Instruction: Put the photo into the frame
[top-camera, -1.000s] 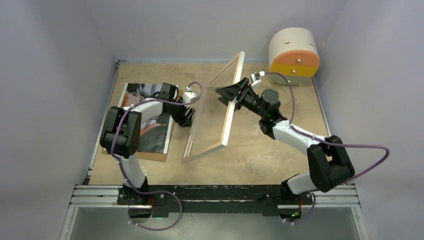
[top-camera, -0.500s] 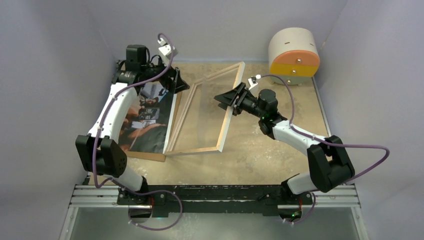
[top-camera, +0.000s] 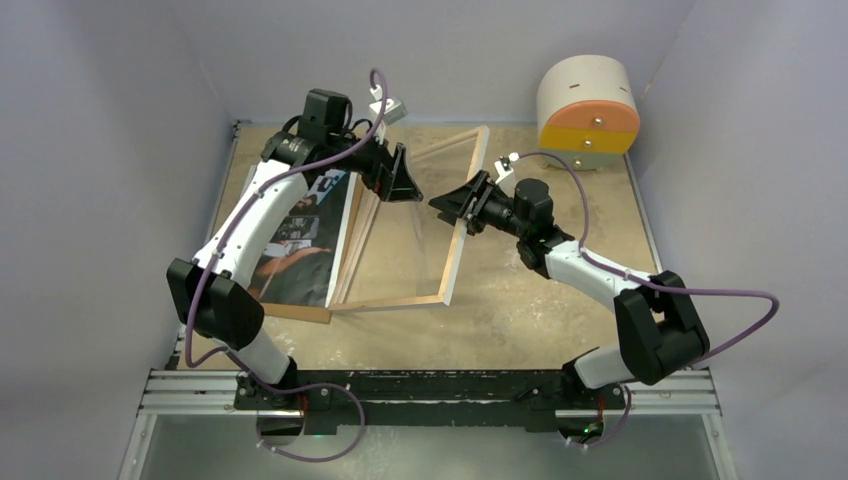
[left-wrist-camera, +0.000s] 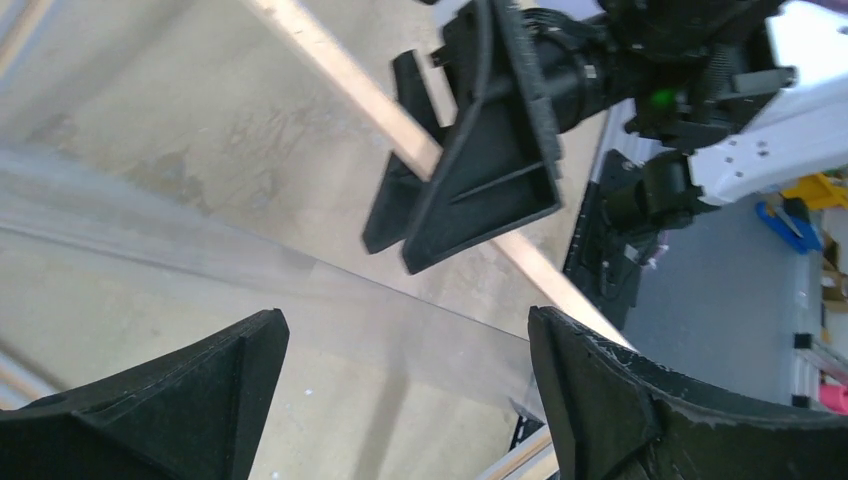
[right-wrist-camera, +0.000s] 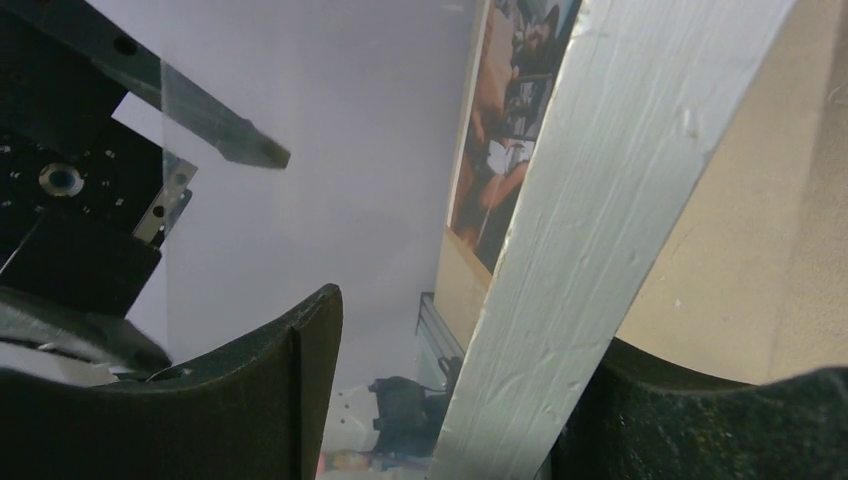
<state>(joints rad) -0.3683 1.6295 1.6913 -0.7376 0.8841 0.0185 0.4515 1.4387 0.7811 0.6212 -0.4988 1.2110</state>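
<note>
Left pincer (top-camera: 403, 180): released, jaws wide, nothing between them. It hangs in the air, tips aimed at the right pincer (top-camera: 455, 208), the two near each other but apart.

Frame (top-camera: 390, 302): stands tilted between and below the two pincers. One long rail is down on the table (top-camera: 540, 300), on the left pincer's side. The opposite long rail is raised and runs through the right pincer. The wood-coloured face is turned up toward the left pincer. The silver-white face shows in the right wrist view.

Pane (left-wrist-camera: 150, 300): in the left wrist view it lies just beyond the left pincer's tips, its edge crossing the gap between them. Contact with the tips cannot be told.

Right pincer: jaws straddle the raised rail about halfway along it. In its wrist view one finger sits hard up against the rail. The other finger (right-wrist-camera: 300, 390) stands off with a plain gap, so the pincer is not clamped. The rail seems to lean on the near finger.

Photo (top-camera: 300, 250): flat and picture up, below the left pincer and toward the arm's base, partly under the left forearm. It lies on a brown board (top-camera: 290, 312) whose near edge shows past it. The photo's edge is just beside the frame's lowered rail; touching or not, cannot tell. It is well apart from the right pincer.

Drum (top-camera: 588, 105): white with orange and yellow bands, beyond the right pincer, well apart from it.
</note>
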